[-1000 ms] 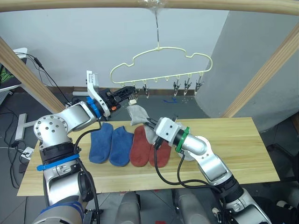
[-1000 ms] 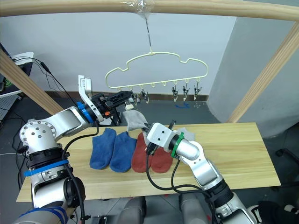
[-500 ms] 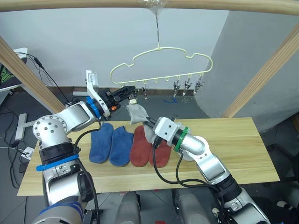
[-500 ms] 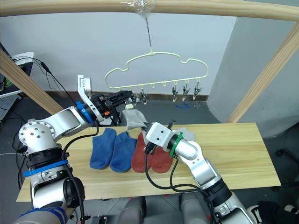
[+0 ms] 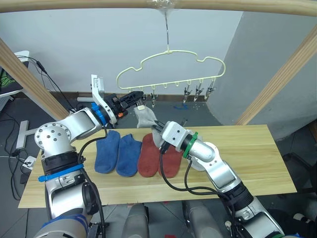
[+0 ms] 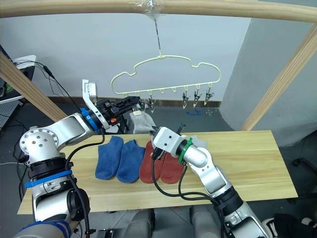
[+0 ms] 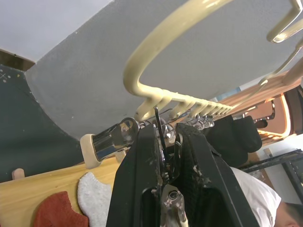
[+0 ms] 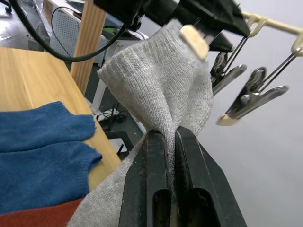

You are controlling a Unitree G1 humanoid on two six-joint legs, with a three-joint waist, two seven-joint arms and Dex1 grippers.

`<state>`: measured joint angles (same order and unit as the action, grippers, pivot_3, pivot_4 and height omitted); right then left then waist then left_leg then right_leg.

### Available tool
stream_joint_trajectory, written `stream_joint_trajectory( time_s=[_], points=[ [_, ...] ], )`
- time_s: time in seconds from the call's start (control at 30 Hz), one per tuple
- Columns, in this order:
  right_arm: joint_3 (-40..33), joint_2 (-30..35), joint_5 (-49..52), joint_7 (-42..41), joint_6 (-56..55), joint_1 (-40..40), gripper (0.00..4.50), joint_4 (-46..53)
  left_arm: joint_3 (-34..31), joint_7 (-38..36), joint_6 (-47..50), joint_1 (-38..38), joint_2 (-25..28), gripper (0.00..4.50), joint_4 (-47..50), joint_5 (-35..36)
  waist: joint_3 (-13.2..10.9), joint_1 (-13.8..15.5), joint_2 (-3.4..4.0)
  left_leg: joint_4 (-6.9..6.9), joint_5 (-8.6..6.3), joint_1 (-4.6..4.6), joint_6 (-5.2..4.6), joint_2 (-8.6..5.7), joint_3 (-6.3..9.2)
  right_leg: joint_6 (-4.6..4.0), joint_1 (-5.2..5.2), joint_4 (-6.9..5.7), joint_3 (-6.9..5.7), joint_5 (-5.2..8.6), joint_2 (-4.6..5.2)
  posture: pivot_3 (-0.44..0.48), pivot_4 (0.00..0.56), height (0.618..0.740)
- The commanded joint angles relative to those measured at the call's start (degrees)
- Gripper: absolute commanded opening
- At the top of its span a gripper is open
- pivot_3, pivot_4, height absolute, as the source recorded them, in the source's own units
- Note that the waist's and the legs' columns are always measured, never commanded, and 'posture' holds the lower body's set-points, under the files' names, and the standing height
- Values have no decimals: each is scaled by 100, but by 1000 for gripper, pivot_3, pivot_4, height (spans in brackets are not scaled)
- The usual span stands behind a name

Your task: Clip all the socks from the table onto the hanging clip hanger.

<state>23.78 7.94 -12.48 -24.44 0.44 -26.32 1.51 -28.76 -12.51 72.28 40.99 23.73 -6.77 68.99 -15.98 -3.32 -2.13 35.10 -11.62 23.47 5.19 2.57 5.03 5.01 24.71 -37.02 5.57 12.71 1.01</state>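
In right tool (image 8: 169,137): grey sock (image 8: 165,94).

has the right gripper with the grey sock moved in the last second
Yes. Judged against the clip hanger, which stays put, the right gripper has carried the grey sock toward the hanger's leftmost clips, closer to the left gripper.

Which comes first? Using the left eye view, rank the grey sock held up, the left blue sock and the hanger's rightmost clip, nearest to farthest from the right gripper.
1. Grey sock: pinched in the right gripper, touching it.
2. Left blue sock: flat on the table, toward the robot's left.
3. Rightmost clip: up on the clip hanger, toward the right.
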Motion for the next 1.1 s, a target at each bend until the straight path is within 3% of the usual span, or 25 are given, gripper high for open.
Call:
stream_joint_trajectory(
  time_s=[0.03,0.23,0.27,0.67,0.87,0.97,1.1],
  points=[
    [-67,-59,-7,73,-179,-123,38,76,87,-176,-82,-56,120,243,300,34,0,2,0,0,0,0,0,0,1,-2,0,0,0,-1,0,1,239,740],
    [-49,-51,32,16,-148,-116,38,75,220,-362,-254,-153,207,243,431,-51,0,4,0,0,0,0,0,0,1,-2,0,0,0,-1,0,5,243,740],
    [-45,-53,45,0,-136,-114,0,74,226,-371,-254,-170,214,806,438,-41,0,4,0,0,0,0,0,0,0,-2,0,0,0,-1,0,5,243,740],
    [-36,-483,193,-8,-293,-429,0,-788,-151,-204,-89,-448,575,4431,701,423,0,6,0,0,0,0,0,1,1,-2,1,-3,-1,-1,0,60,250,740],
    [-481,-1170,829,-43,-213,-853,0,-1992,-231,-142,-126,-1502,1145,4470,1553,319,-1,48,-3,-12,0,-2,-1,6,0,-17,7,-4,-1,-3,0,121,255,740],
    [-868,-1447,1409,-189,279,-855,798,-2191,-60,-339,-462,-1747,1317,4500,1992,21,-3,187,-7,-12,0,1,-1,6,5,-20,8,-2,-7,-1,-1,137,255,740],
    [-1018,-1493,1628,-338,437,-848,2222,-2210,43,-431,-732,-1893,1357,4500,2254,-159,-3,309,-6,-10,0,6,0,3,7,-20,8,3,-10,0,0,143,255,740]
  ],
)
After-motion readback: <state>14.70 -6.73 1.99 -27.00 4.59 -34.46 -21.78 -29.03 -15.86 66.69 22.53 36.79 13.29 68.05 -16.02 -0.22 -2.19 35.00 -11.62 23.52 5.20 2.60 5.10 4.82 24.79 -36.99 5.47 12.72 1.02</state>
